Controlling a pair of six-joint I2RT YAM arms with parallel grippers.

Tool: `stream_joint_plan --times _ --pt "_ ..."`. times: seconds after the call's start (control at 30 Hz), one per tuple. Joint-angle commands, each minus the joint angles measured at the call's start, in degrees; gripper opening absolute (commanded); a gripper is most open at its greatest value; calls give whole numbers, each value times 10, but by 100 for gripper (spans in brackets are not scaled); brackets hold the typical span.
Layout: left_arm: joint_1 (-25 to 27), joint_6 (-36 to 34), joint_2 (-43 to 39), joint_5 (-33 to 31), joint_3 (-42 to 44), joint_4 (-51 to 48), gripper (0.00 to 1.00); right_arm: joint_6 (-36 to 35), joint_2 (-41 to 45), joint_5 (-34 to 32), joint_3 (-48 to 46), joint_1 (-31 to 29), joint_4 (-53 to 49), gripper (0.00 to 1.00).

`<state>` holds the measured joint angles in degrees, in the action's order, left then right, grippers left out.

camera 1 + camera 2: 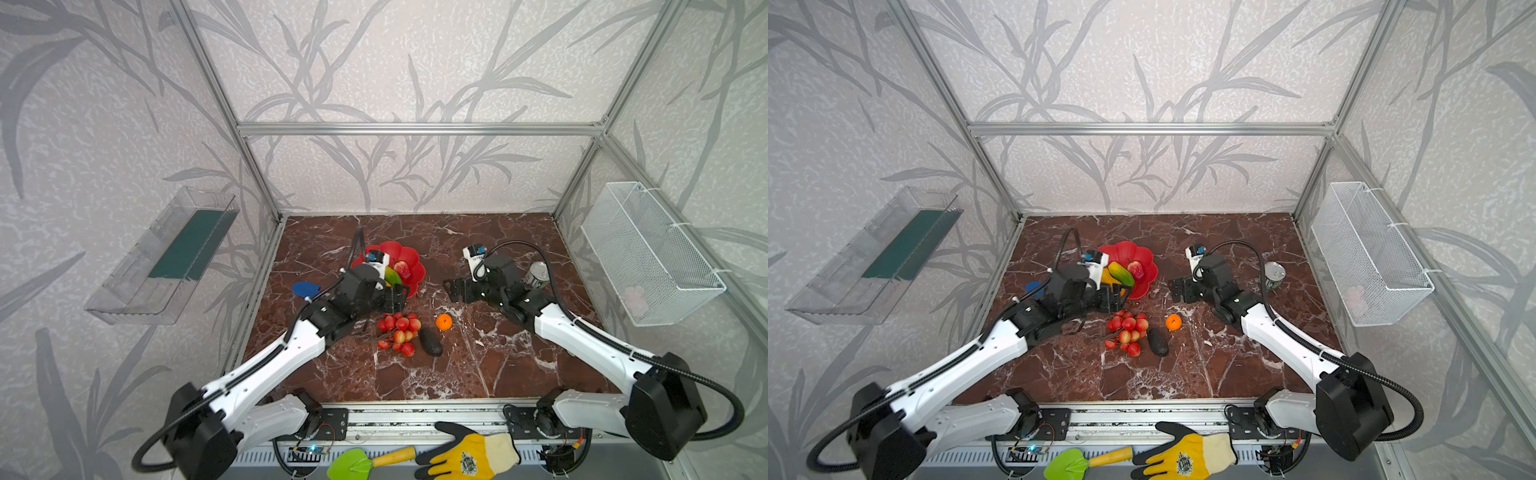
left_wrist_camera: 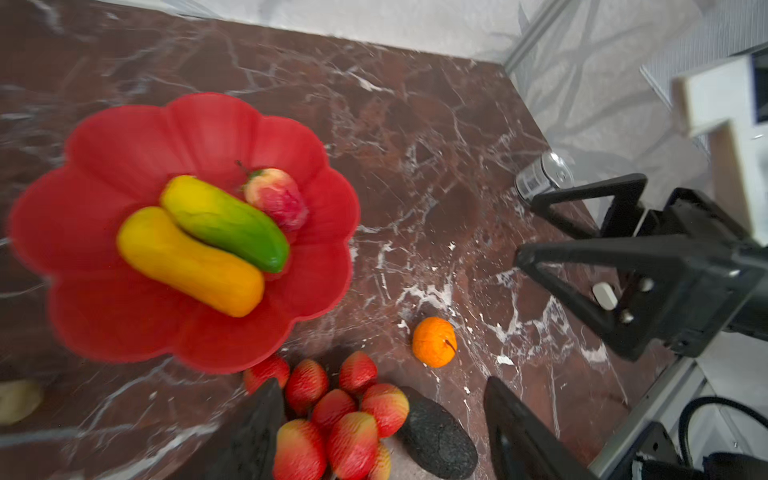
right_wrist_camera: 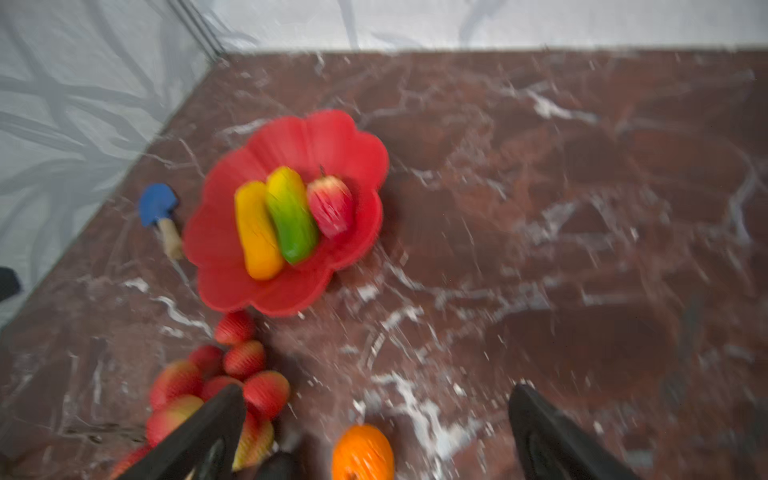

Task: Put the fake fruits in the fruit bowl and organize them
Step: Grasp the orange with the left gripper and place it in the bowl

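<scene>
The red fruit bowl (image 1: 399,249) (image 2: 124,137) sits at the back left of the marble table. It holds an orange-yellow oblong (image 2: 191,262), a yellow-green oblong (image 2: 226,222) and a red-green peach-like fruit (image 2: 276,197). In front of it, on the table, lie the red grape bunch (image 1: 399,332), the dark avocado (image 1: 431,342) and the tiny orange (image 1: 444,322). My left gripper (image 1: 395,297) (image 2: 382,415) hangs open above the grapes and avocado, holding nothing. My right gripper (image 1: 457,289) (image 3: 374,419) is open and empty, right of the bowl, with the orange (image 3: 362,453) below it.
A metal can (image 1: 537,275) stands behind the right arm. A blue trowel (image 1: 305,289) lies left of the bowl. A white wire basket (image 1: 648,253) hangs on the right wall, a clear tray (image 1: 166,257) on the left wall. A green trowel (image 1: 361,463) and yellow glove (image 1: 469,457) lie at the front.
</scene>
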<state>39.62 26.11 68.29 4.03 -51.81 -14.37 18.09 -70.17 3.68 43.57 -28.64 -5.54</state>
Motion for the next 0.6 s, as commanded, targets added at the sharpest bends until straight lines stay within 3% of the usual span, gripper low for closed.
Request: stream_joint_plan --times 0.0,0.2,0.57 --pt "41 -48 81 -19 -41 2 77 48 59 15 -60 40 -2 99" --pt "88 -48 222 -6 -104 -6 78 49 123 28 -106 85 -38 99" --pt "98 -37 389 50 -188 -34 81 59 177 46 -140 123 -50 99"
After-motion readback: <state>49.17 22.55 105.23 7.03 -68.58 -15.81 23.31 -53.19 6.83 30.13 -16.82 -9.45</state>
